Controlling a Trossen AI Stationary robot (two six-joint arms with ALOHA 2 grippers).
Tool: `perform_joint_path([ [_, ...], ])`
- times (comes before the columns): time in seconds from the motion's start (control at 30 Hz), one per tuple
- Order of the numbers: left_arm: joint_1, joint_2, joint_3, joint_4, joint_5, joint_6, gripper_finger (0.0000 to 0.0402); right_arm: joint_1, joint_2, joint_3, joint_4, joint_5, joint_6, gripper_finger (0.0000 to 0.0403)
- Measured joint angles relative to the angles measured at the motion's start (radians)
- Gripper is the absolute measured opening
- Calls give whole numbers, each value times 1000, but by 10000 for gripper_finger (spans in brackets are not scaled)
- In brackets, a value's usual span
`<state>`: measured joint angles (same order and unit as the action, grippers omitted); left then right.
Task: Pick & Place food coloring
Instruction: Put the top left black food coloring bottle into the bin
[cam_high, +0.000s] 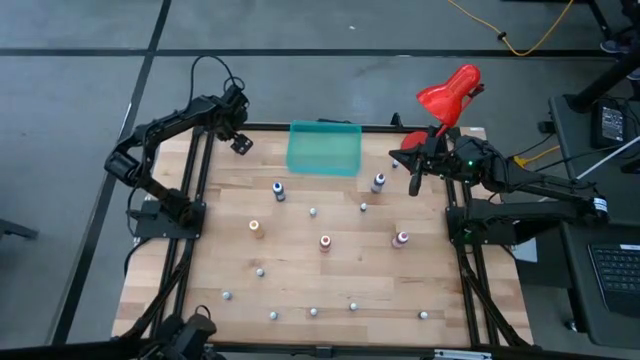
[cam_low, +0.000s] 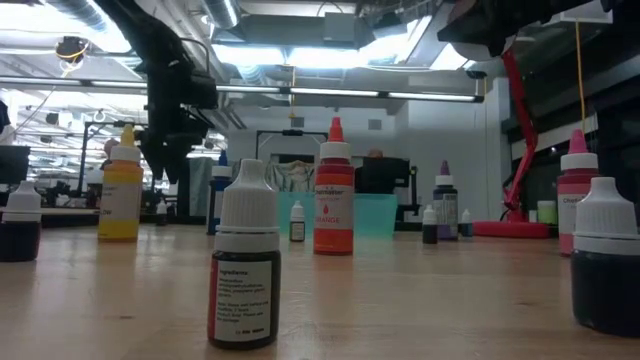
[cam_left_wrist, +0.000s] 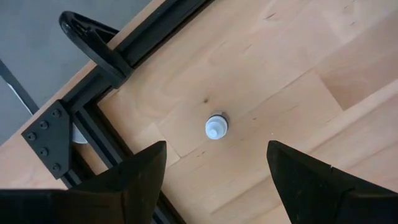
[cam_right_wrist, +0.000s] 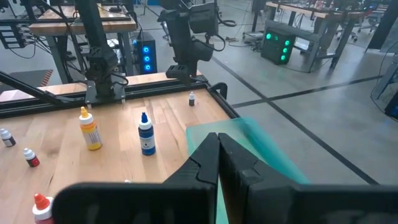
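- The left pincer (cam_left_wrist: 216, 155) is held fingers apart above the counter's (cam_high: 300, 280) far-left corner, straight over a small white-capped bottle (cam_left_wrist: 216, 127). This is judged to be the pick in hand.
- The bottle is seen cap-on and upright, roughly centred between the fingers and close to the black frame rail (cam_left_wrist: 109, 146).
- For a clean pick, the descent should be kept vertical. The fingers should be closed on the body below the cap, since the cap is narrow and likely to slip.
- The rail-side finger should be checked for clearance before closing. A tiny, light bottle is easily tipped by one-sided contact.
- The teal bin (cam_high: 325, 148) at the far edge is presumed to be the drop target. It is not confirmed by the views.
- The right pincer (cam_high: 414, 180) is parked with fingers together just right of the bin, beside the red lamp (cam_high: 450, 92).
- Taller food coloring bottles counted, left to right: orange-yellow (cam_high: 255, 229), blue (cam_high: 279, 190), red-orange (cam_high: 325, 242), dark blue-purple (cam_high: 378, 182), pink (cam_high: 401, 239). That makes five.
- Small greyish-white bottles: nine are counted in the open in the high view, plus the one under the left pincer.
- One bin and one lamp are counted.
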<state>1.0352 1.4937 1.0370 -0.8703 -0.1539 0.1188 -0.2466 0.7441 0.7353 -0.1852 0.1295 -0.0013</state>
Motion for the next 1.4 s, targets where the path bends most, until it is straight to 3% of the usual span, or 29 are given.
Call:
perform_joint_path([
  [0.27,30,29,0,0,67,9,275,0,0,0,0,0,0,12],
  [0.83,37,46,0,-2,75,42,274,0,0,0,0,0,1,12],
  [1.03,36,46,0,-3,138,45,274,0,0,0,0,1,30,12],
  [1.4,37,46,0,-1,123,43,274,0,0,0,-34,0,76,12],
])
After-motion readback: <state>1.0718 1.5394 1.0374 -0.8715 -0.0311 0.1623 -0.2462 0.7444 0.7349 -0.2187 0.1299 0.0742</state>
